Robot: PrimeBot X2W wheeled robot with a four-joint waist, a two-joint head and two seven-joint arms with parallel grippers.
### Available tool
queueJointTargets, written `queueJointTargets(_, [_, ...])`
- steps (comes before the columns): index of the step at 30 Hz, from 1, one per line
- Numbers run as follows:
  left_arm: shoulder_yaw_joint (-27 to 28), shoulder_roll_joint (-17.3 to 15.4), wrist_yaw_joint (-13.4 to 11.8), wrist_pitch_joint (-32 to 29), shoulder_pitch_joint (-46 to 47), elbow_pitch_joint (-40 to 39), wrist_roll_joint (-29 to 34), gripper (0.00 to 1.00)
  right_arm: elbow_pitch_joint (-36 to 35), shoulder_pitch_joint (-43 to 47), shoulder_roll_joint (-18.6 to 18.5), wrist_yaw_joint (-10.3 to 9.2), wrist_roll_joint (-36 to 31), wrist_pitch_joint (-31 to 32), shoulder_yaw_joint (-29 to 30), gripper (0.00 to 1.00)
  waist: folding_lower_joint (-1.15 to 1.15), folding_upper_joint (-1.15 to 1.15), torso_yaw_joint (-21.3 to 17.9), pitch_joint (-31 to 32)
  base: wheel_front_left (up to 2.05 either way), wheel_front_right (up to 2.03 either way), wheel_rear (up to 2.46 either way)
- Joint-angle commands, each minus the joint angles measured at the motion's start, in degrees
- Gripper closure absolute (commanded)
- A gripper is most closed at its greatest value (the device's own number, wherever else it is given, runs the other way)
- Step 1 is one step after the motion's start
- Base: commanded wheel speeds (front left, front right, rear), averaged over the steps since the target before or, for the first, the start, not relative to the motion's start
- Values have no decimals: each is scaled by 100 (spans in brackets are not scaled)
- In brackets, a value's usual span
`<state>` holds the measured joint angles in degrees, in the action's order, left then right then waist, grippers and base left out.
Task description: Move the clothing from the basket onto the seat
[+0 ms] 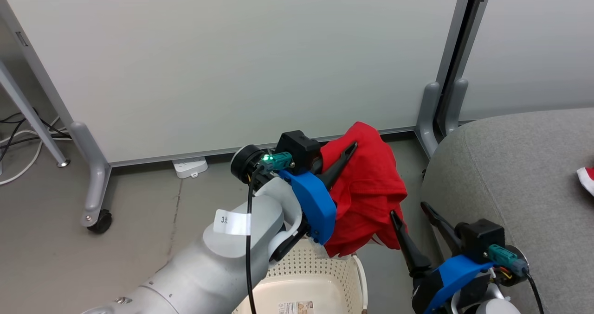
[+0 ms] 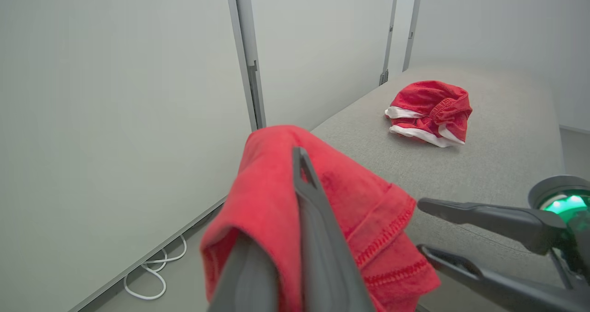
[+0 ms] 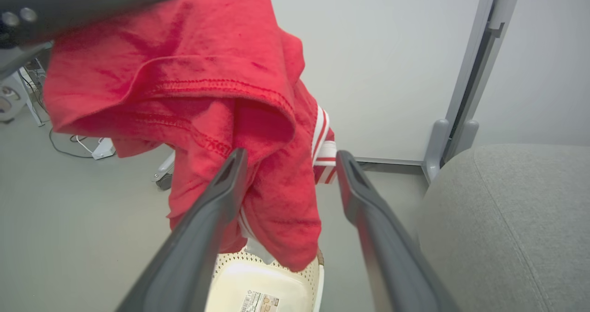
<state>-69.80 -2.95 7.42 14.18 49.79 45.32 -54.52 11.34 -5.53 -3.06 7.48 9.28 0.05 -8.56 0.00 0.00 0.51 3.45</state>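
Left end effector (image 1: pixel 352 147) clamped on a red garment (image 1: pixel 366 184) with striped trim, held up above the cream perforated basket (image 1: pixel 320 267), right end effector (image 1: pixel 408 209) fingers spread apart just beside the hanging red garment, second red garment (image 2: pixel 428 111) lying on the grey seat (image 1: pixel 510 175).

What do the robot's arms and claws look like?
The left gripper and right gripper each have two long dark grey fingers on a blue bracket. The left forearm is smooth pale grey, with a white label, a black cable and a green light.
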Motion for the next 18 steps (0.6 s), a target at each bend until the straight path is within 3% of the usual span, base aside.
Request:
queueJointTargets(1, [-44, 7, 10, 26, 54, 5, -45, 100, -19, 91, 14, 3, 39, 29, -36, 0, 0, 0, -11, -5, 0, 0, 0])
queueJointTargets(18, [-238, 7, 10, 74, 112, -35, -245, 100, 186, 30, 13, 2, 224, 160, -724, 0, 0, 0, 13, -51, 0, 0, 0])
